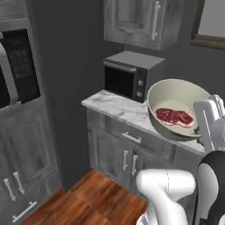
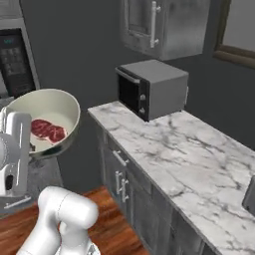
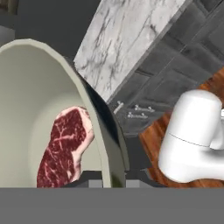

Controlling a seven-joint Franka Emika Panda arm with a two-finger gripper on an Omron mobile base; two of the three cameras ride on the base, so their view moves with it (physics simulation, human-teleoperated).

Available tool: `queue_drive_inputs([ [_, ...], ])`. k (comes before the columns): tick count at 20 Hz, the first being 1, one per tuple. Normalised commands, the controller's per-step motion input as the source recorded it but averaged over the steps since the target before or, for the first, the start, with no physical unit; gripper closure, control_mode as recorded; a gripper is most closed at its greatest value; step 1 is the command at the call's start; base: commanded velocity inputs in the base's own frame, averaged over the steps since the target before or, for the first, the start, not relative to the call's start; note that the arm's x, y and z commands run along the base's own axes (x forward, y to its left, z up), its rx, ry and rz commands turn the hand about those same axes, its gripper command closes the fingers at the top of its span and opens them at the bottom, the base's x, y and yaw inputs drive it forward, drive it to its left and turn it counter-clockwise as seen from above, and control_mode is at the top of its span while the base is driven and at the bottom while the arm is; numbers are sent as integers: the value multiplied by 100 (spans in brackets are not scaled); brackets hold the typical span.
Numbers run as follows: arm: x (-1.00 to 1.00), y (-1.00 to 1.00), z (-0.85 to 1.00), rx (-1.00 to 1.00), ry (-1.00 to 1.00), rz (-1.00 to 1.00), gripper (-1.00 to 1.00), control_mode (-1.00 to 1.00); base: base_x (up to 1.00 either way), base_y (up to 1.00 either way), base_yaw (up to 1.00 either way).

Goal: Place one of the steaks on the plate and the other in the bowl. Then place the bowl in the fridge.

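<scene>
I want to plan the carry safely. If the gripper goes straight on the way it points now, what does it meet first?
Probably the cabinet fronts under the marble counter, since the hand view looks along the gripper, shut on the bowl rim, toward them. Depth is unclear.

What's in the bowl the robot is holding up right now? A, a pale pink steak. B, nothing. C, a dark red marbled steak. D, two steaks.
C: a single dark red steak with white marbling lies inside the bowl, held tilted above the floor.
</scene>
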Motion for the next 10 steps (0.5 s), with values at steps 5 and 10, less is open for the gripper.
queue_drive_inputs([
  [5,0,0,0,0,0,0,100,100,-5,7,99],
  [10,0,0,0,0,0,0,100,100,-12,57,80],
])
